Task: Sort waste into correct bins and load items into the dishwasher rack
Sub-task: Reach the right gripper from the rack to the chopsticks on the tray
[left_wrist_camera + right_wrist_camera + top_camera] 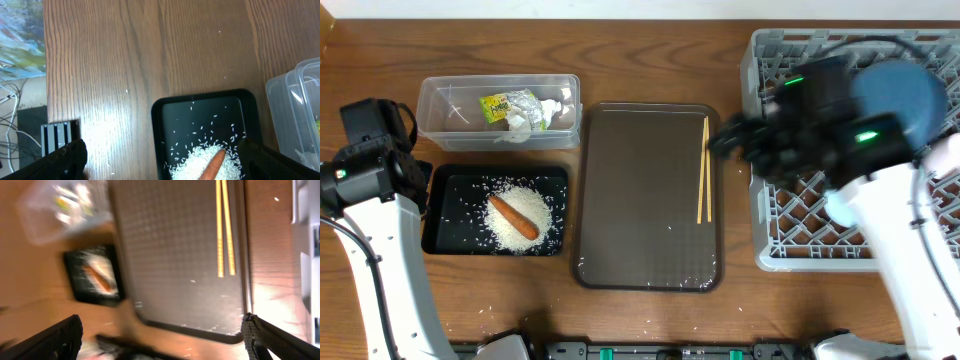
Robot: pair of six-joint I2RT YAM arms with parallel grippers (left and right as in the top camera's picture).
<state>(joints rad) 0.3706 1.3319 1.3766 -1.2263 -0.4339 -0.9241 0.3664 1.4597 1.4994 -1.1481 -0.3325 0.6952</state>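
Both tools hang wide open & empty: right tool (pixel 161 325) near the chopsticks (pixel 703 170), left tool (pixel 161 150) by the tabletop's left edge. The chopsticks lie along the brown tray's (pixel 640 200) right edge, next to the rack (pixel 790 240). Risk: they're thin & flat, so the tool may slip, or lift just 1. Count: 2 chopsticks, 1 carrot (pixel 512 217), 1 rice heap (pixel 535 200), 1 wrapper (pixel 502 105), 1 blue plate (pixel 900 95).

Dishwasher rack (pixel 790 250) cut off at right edge, blue plate (pixel 910 95) partly behind blurred right arm (pixel 880 200)
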